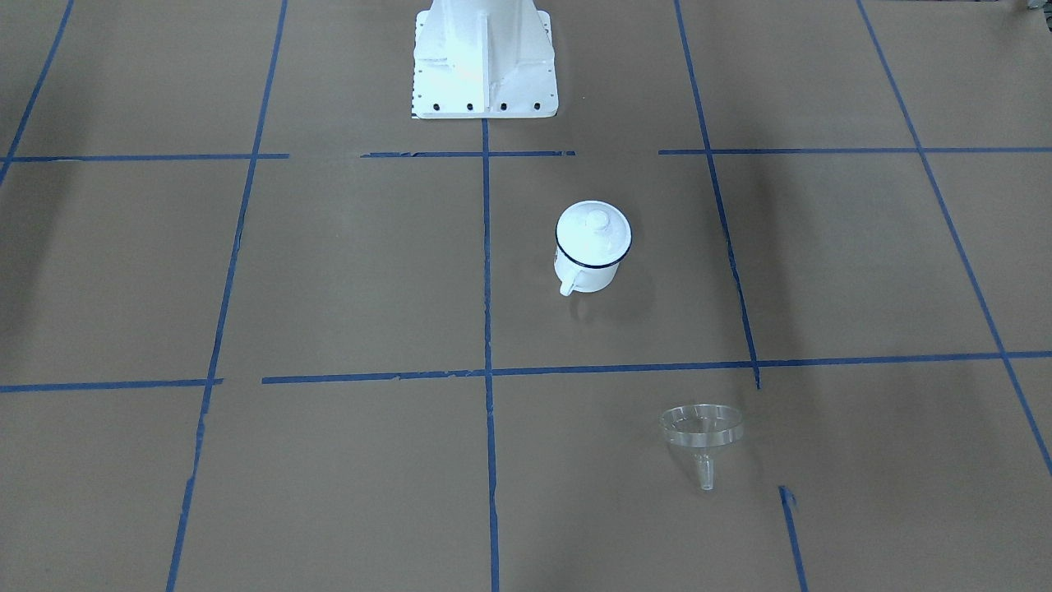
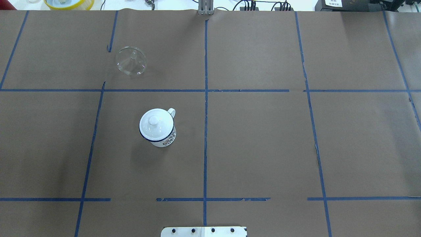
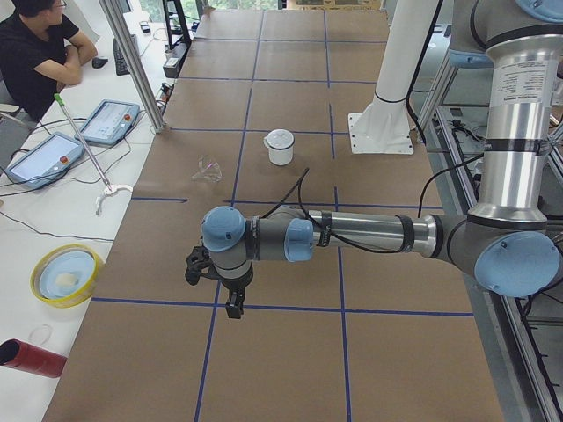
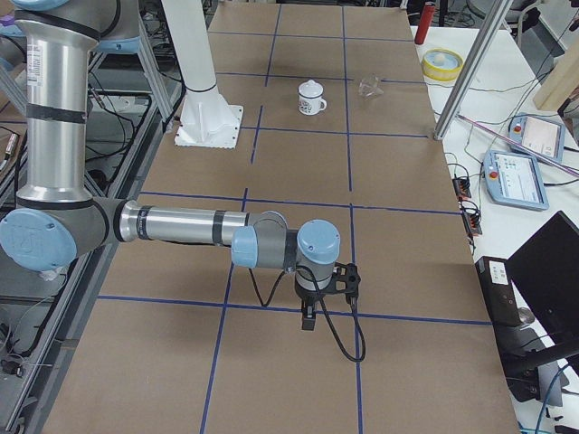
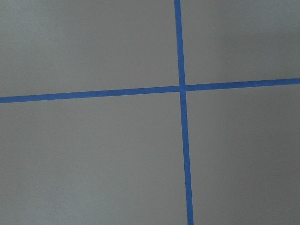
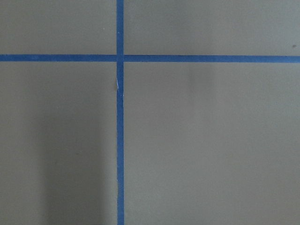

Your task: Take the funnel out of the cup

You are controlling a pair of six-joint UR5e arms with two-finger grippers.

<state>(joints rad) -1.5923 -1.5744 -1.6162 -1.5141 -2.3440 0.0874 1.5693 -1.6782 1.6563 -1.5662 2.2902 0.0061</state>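
The clear funnel (image 1: 701,427) lies on the brown paper, apart from the cup, mouth tipped and spout pointing away from the robot; it also shows in the overhead view (image 2: 131,61). The white cup (image 1: 588,273) with a dark blue rim stands upright left of the table's centre line (image 2: 166,138), with a white domed lid (image 2: 154,122) on top. My left gripper (image 3: 230,304) shows only in the exterior left view, far from both. My right gripper (image 4: 308,322) shows only in the exterior right view, at the table's other end. I cannot tell whether either is open or shut.
The robot's white base (image 1: 483,57) stands at the table's near edge. Blue tape lines (image 2: 205,98) grid the brown paper. A yellow bowl (image 3: 64,274) and a red cylinder (image 3: 31,358) lie off the paper, and an operator (image 3: 40,53) sits beside tablets.
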